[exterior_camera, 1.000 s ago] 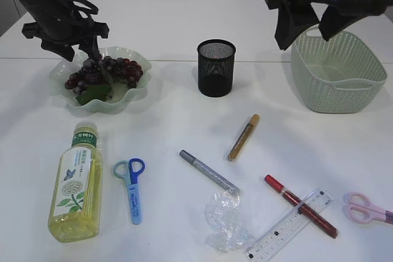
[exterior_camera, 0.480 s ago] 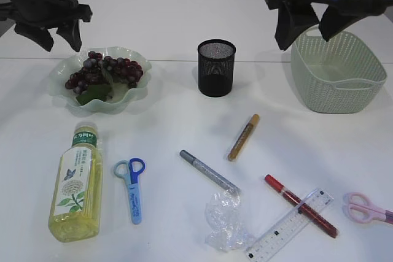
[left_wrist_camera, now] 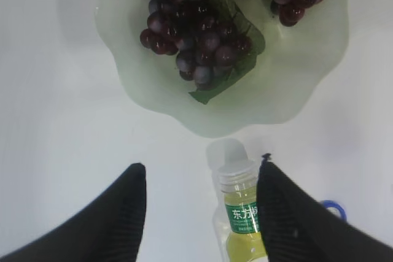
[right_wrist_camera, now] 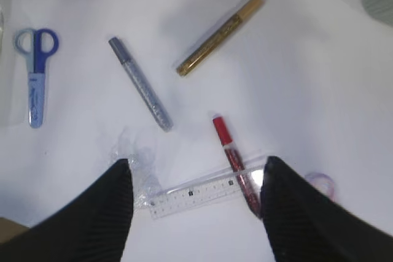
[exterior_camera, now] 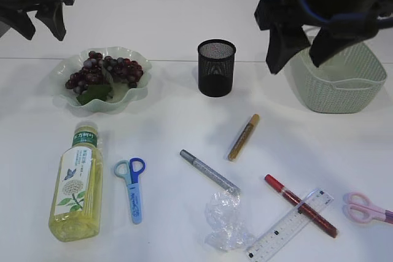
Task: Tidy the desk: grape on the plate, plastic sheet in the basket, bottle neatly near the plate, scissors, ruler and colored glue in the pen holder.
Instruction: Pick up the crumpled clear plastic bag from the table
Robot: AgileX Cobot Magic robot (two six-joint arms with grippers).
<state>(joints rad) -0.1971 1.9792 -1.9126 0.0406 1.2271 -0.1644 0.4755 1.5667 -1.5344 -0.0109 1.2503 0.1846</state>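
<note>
The grape bunch [exterior_camera: 104, 72] lies on the green plate [exterior_camera: 134, 93]. My left gripper [exterior_camera: 43, 29] is open and empty, high above the plate's far left; in its wrist view [left_wrist_camera: 202, 176] it hangs over the grapes [left_wrist_camera: 202, 35] and the bottle cap [left_wrist_camera: 236, 173]. The bottle [exterior_camera: 77, 185] lies flat. My right gripper [exterior_camera: 296, 62] is open and empty beside the basket [exterior_camera: 341, 84]; in its wrist view [right_wrist_camera: 198, 162] it hangs over the ruler [right_wrist_camera: 196, 193], red glue [right_wrist_camera: 233, 157] and plastic sheet [right_wrist_camera: 132, 157]. The black mesh pen holder [exterior_camera: 216, 67] stands mid-table.
Blue scissors [exterior_camera: 131, 185] lie right of the bottle. Gold glue [exterior_camera: 244, 137], silver glue [exterior_camera: 209, 171], red glue [exterior_camera: 301, 205], ruler [exterior_camera: 288, 225] and plastic sheet [exterior_camera: 226, 219] lie front centre-right. Pink scissors [exterior_camera: 367, 208] lie at the right edge.
My left gripper has risen from the grapes on the plate and drawn back up and to the left, empty. My right arm has shifted a little left and down.
</note>
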